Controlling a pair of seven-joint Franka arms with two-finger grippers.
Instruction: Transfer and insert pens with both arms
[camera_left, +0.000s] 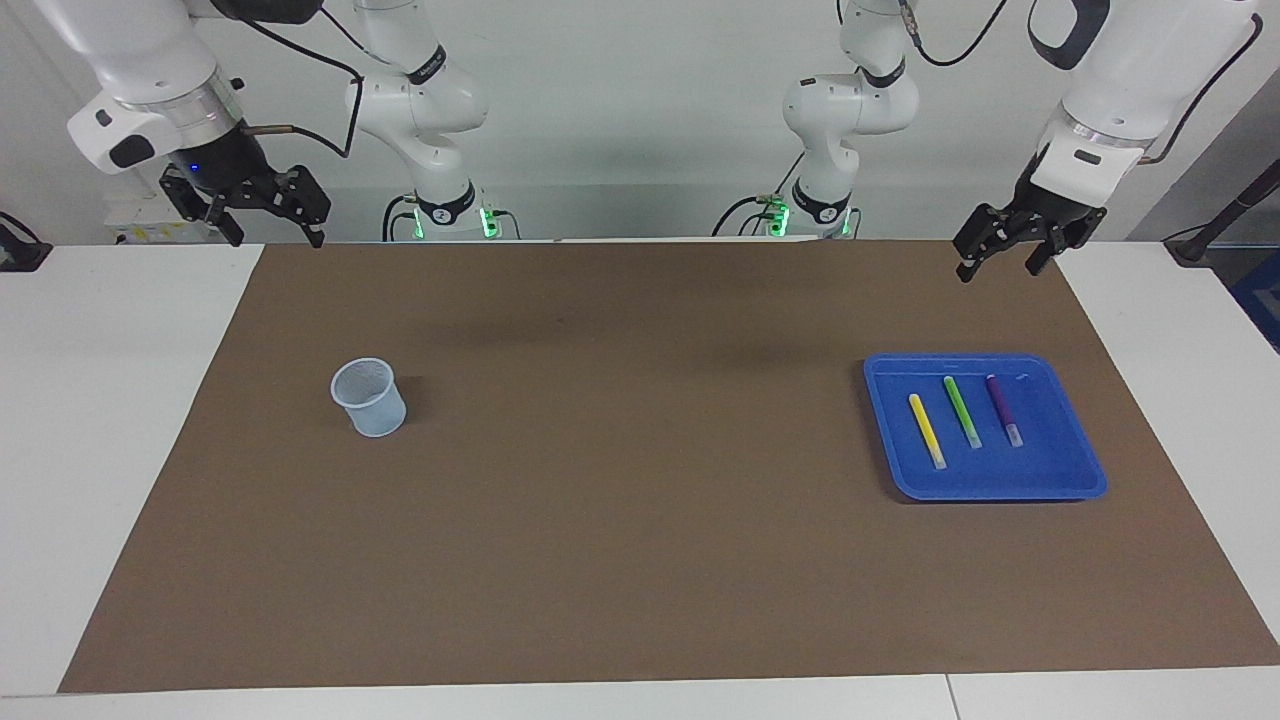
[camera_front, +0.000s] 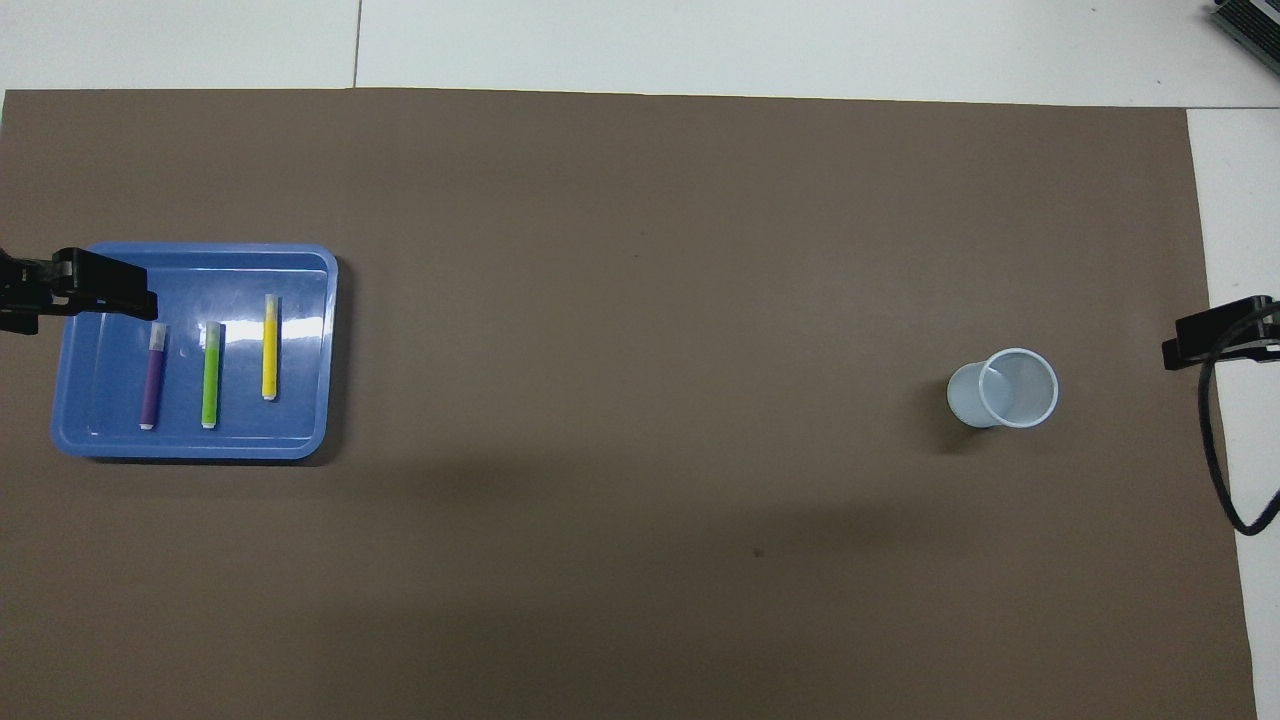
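Nothing is done yet — the yellow pen, green pen and purple pen all lie in the blue tray near the left arm's table edge. The cup is empty. The left gripper and right gripper hang wide open, holding nothing.

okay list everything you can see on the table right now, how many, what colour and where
Pens: three, yellow, lime green, purple, side by side in the tray.
Tray: one, blue, at the left arm's end of the mat.
Cup: one, pale blue-white, upright and empty, at the right arm's end.
Mat: one, brown, covering the white table.
Left hand: black, open, raised near the tray, holding nothing.
Right hand: black, open, raised at its own end, holding nothing.
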